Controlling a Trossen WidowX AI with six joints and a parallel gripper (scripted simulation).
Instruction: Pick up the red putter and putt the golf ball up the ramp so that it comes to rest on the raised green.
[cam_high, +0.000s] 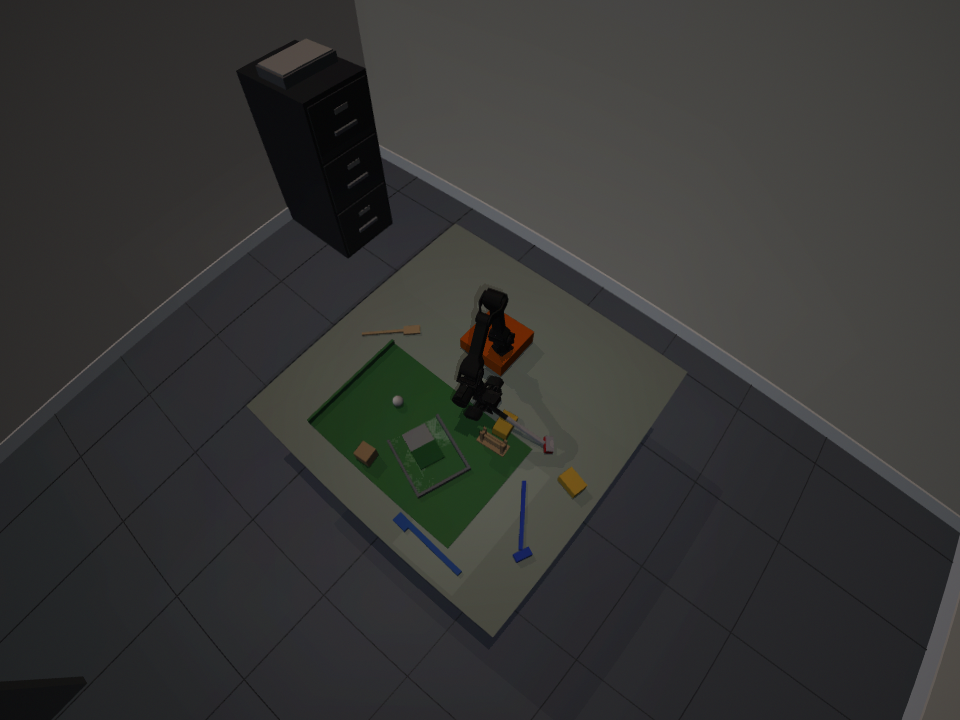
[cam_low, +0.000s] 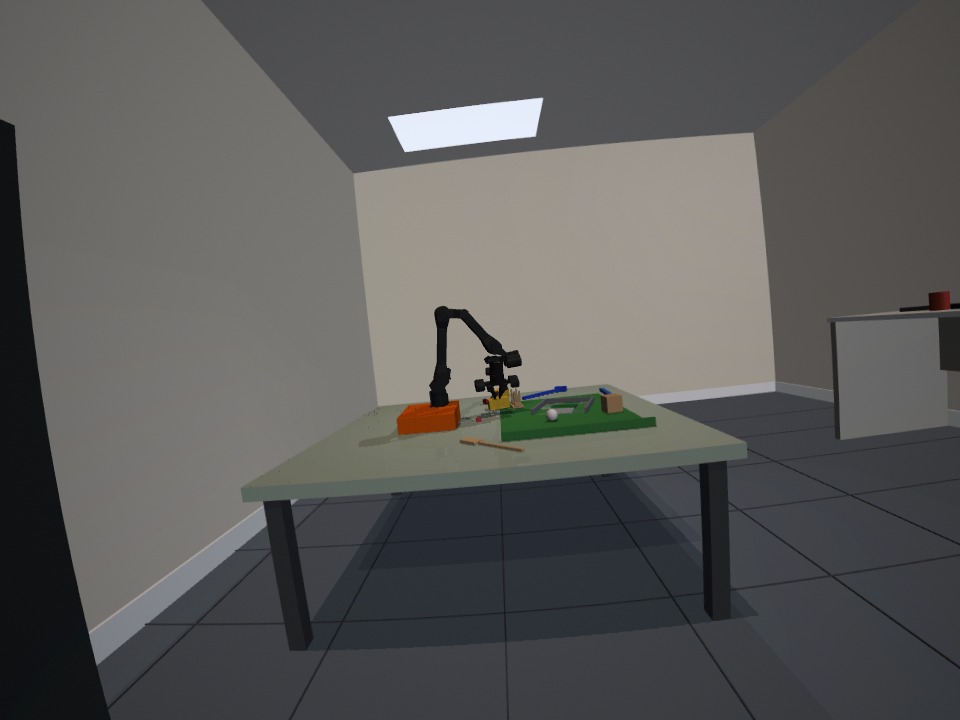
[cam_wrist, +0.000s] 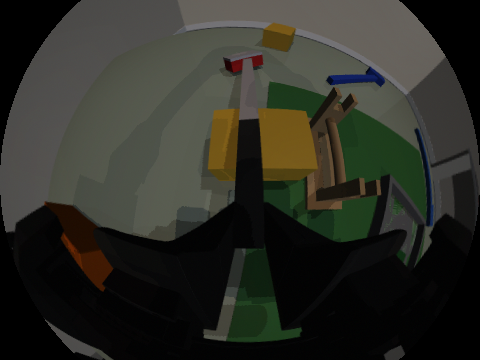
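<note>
The red putter (cam_high: 528, 431) (cam_wrist: 248, 95) has a red head, a pale shaft and a black grip, and its shaft crosses over a yellow block (cam_high: 503, 428) (cam_wrist: 287, 145). My gripper (cam_high: 493, 409) (cam_low: 498, 396) (cam_wrist: 250, 208) points down and is shut on the black grip, one finger against each side. The white golf ball (cam_high: 397, 400) (cam_low: 551, 415) lies on the green mat (cam_high: 372, 379) (cam_low: 535, 427), away from the gripper. A grey sloped piece (cam_high: 419, 435) leads into a grey-walled green square (cam_high: 445, 479). How high that green stands is hard to tell.
A wooden rack (cam_high: 493, 442) (cam_wrist: 325, 202) stands close beside the yellow block. A wooden cube (cam_high: 366, 453) (cam_low: 611, 403) sits on the mat. Two blue putters (cam_high: 522, 515) (cam_high: 430, 545), a wooden putter (cam_high: 383, 332) and another yellow block (cam_high: 572, 482) lie around the mat.
</note>
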